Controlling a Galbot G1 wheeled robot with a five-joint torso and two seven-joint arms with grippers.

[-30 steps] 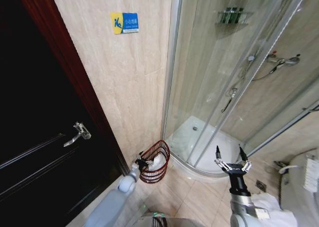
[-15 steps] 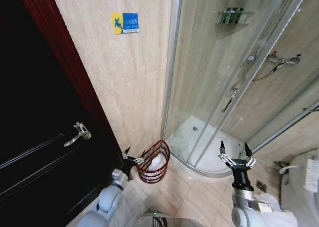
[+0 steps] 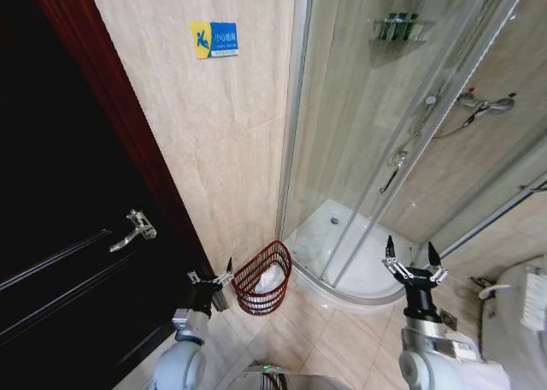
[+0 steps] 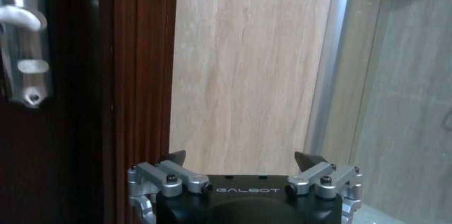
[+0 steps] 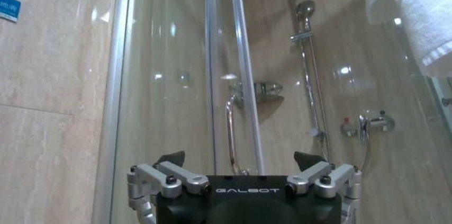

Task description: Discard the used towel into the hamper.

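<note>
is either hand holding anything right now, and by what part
Nothing is held. The left hand is open beside the hamper, which has the white towel inside; the right hand is open too.

Bright, even light — glare spots on shower glass [image 5: 177, 75].

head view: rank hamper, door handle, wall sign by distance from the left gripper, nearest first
From the open left gripper, low by the door frame:
1. Hamper: on the floor just to its right, white towel inside.
2. Door handle: up and to the left, on the dark door.
3. Wall sign: high on the tiled wall, farthest.
</note>
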